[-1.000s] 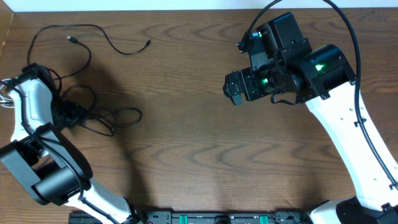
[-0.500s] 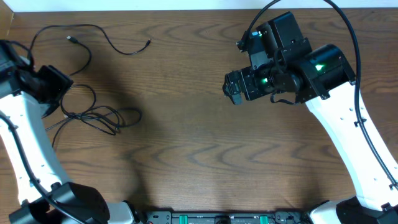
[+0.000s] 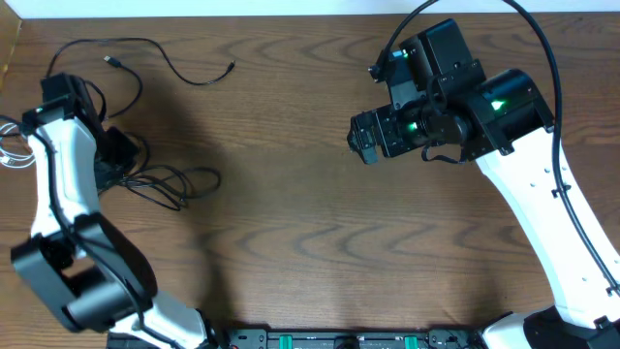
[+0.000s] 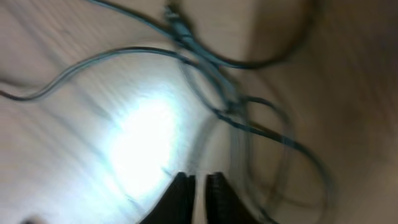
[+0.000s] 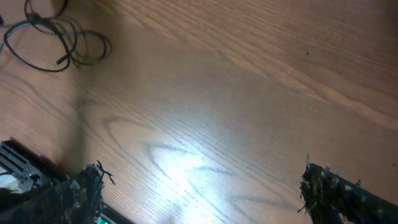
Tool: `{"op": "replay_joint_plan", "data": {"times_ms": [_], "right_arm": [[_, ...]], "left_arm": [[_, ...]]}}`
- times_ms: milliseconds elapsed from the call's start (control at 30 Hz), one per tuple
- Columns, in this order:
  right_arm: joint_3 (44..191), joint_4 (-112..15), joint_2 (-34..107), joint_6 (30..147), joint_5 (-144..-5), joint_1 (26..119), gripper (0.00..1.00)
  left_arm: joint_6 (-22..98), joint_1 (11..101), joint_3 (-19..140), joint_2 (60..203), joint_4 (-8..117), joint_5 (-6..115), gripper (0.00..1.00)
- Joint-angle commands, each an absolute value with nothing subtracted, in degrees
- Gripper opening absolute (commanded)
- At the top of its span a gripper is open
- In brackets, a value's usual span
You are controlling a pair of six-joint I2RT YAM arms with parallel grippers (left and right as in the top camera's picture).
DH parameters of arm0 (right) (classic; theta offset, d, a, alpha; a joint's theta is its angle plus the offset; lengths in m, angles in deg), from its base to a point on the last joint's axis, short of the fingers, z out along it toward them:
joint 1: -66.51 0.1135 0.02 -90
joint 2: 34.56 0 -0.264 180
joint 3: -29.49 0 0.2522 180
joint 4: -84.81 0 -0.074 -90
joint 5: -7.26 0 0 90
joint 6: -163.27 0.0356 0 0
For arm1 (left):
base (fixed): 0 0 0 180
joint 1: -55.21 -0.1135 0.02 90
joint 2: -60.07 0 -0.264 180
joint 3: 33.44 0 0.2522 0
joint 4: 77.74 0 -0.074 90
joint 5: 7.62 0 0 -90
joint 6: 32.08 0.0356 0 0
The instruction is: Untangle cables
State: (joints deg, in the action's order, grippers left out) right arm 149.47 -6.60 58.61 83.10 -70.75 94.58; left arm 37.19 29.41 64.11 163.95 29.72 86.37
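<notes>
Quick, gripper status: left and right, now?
Left gripper: closed; the view is blurred, and no cable is seen in its grip.
Right gripper: open, holding nothing.

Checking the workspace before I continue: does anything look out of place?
Only the black cables at the left: their loops cross in a tangle. A white cable lies at the table's far left edge. No damage visible.

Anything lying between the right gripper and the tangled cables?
Nothing. The overhead view shows only bare table between the right gripper and the cables.
</notes>
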Motion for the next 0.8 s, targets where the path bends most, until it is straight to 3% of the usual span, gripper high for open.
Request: {"op": "replay_joint_plan", "data": {"times_ms": [0,333,533,667,767], "right_arm": [[149.21,-6.1,58.72,82.42,-70.38,94.34,0.99],[149.21,-6.86,58.72,82.44,-70.38,94.34,0.99],[149.21,-7.3,58.74,82.42,-70.38,94.34,0.99],[149.21,-8.46,58.74,82.42,-70.38,94.34,0.99],[149.21,-8.78,58.74,82.42,-70.38,94.34,0.99]], "left_arm": [[37.41,27.03,63.92,167.34,28.8,95.11,0.1],[37.43,20.08,63.15,178.07,27.97,94.72,0.07],[37.5,18.09,65.62,175.08,27.9,88.1,0.07],[38.26,18.48,66.82,168.56,29.15,79.22,0.08],[41.45,19.33,66.82,163.4,31.18,65.15,0.07]]}}
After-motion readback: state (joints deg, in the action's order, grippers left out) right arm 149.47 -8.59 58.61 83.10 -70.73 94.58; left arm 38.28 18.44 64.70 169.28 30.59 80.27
